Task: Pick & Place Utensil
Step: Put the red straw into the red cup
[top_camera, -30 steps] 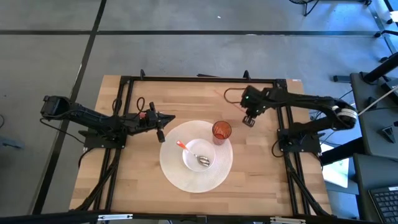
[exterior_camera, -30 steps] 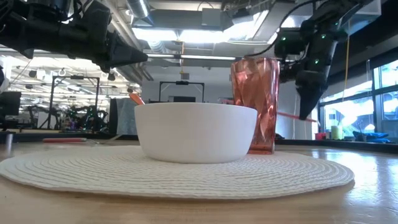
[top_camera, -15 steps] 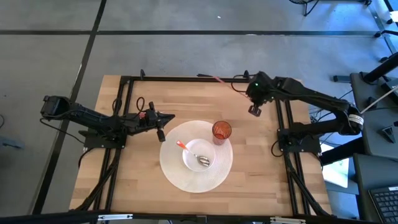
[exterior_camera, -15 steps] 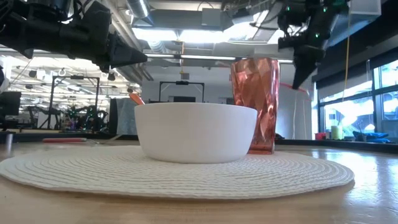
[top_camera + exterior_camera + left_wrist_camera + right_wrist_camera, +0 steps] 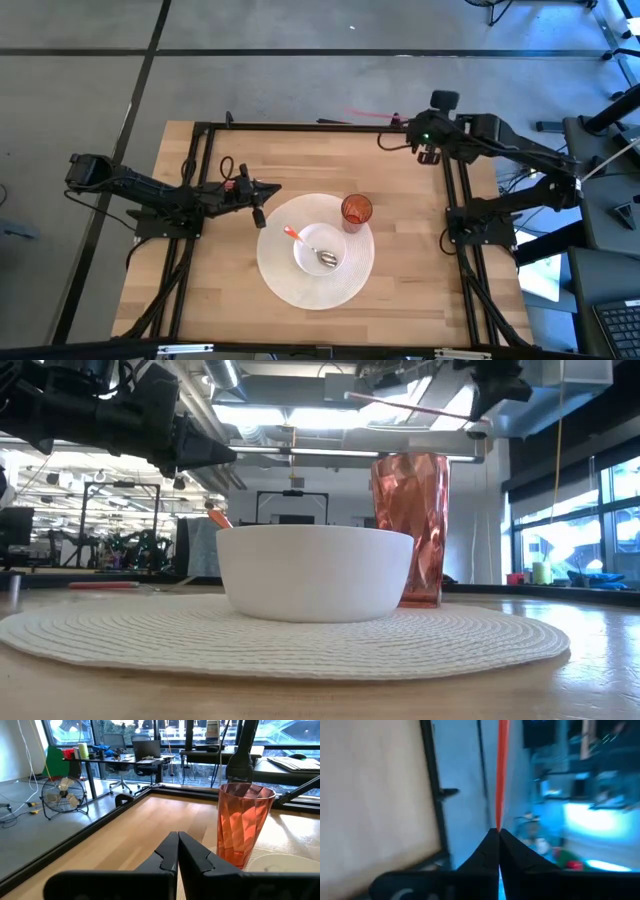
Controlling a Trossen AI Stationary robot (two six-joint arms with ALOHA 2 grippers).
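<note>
A thin red stick-like utensil [image 5: 372, 117] sticks out level from my right gripper [image 5: 402, 126], high over the table's far edge; the gripper is shut on it. It shows again in the low view [image 5: 405, 406] and the right wrist view [image 5: 501, 775]. A white bowl [image 5: 320, 250] stands on a round woven placemat [image 5: 290, 285] and holds a spoon with an orange handle [image 5: 305, 241]. A red cup [image 5: 356, 210] stands on the mat's far-right part. My left gripper [image 5: 264, 190] is shut and hovers at the mat's left edge, pointing toward the cup [image 5: 244, 827]. My right gripper pinches one end of the red utensil [image 5: 498, 822] between its two fingertips. The fingers slant downward and point toward the table's left. The utensil is lifted clear and reaches out past the fingertips, above the table's far edge.
A black metal frame [image 5: 320, 128] runs around the table top. Bare wood lies near the far edge and right of the mat [image 5: 410, 230]. Beyond the table the low view shows a room with desks and equipment.
My right gripper has risen from beside the red cup and moved toward the table's far-right corner, tipping from pointing down to a downward slant. It has stayed shut on the red utensil, which went along and now lies level, high above the far edge.
</note>
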